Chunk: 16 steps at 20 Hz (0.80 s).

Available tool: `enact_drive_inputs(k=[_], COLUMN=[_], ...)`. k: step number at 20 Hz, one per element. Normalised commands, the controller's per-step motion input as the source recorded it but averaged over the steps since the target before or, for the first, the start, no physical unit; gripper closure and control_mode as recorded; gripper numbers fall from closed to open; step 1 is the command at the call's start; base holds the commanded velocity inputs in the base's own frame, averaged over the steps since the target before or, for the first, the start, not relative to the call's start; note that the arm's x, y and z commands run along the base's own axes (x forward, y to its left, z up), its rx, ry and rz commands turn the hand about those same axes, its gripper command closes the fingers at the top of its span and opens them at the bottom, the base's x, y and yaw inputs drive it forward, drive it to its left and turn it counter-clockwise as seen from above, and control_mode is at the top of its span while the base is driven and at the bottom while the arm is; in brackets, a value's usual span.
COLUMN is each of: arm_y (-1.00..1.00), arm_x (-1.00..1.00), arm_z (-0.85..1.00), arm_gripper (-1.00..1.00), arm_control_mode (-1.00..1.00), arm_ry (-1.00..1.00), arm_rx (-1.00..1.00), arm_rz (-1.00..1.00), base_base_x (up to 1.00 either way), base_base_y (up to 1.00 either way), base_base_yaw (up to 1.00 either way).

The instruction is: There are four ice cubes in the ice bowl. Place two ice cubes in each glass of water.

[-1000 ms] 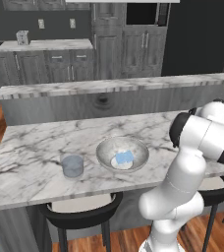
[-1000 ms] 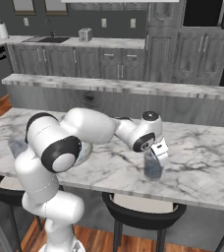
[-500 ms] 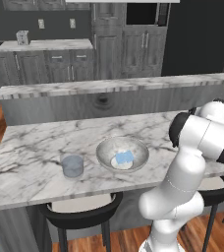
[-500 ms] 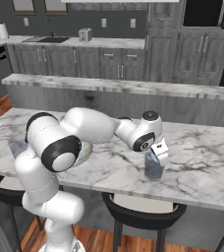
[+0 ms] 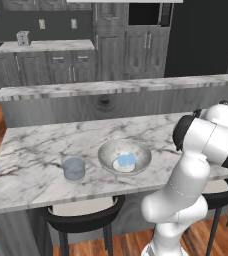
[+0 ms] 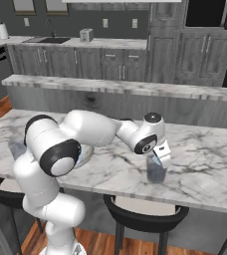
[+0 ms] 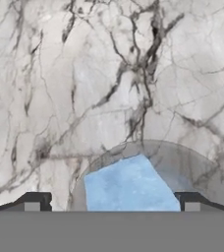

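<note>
Gripper condition: positioned directly above the right-hand glass of water, which stands on the marble counter near its front edge. In the hand view the two dark fingertips sit wide apart at the bottom of the picture, one at each side, so the claw is spread. Between them lies a pale blue ice cube, seen inside the round rim of the glass of water below. Neither fingertip is seen pressing on the cube's faces; whether the cube is touching the fingers or lying free in the glass cannot be told.

Ice bowl: grey metal, resting on the marble counter toward the middle of its front half. Pale blue ice cubes lie on its whitish inside; the count cannot be settled at this size. In the right base view the bowl is mostly hidden behind the arm.

Second glass of water: upright on the counter, to the left of the ice bowl and apart from it, close to the front edge. Bluish-grey water can be made out in it.

Surroundings: black bar stools stand under the counter's front edge. A raised marble ledge runs behind the counter, with grey cabinets beyond.
</note>
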Motion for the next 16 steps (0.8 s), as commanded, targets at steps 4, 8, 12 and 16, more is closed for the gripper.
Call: enact_drive_inputs(k=[4,8,12,16], arm_y=[0.00,0.00,0.00,0.00], arm_x=[-0.17,-0.22,-0.23,-0.76], arm_z=[0.28,0.31,0.13,0.39], arm_gripper=[-1.00,-1.00,-1.00,-1.00], arm_control_mode=[-1.00,-1.00,-1.00,-1.00], arm_ry=[-0.02,0.00,0.00,-0.04], arm_rx=[0.00,0.00,0.00,0.00], arm_rz=[0.00,0.00,0.00,0.00], base_base_x=[0.00,0.00,0.00,0.00], base_base_y=[0.00,0.00,0.00,0.00], base_base_yaw=[0.00,0.00,0.00,0.00])
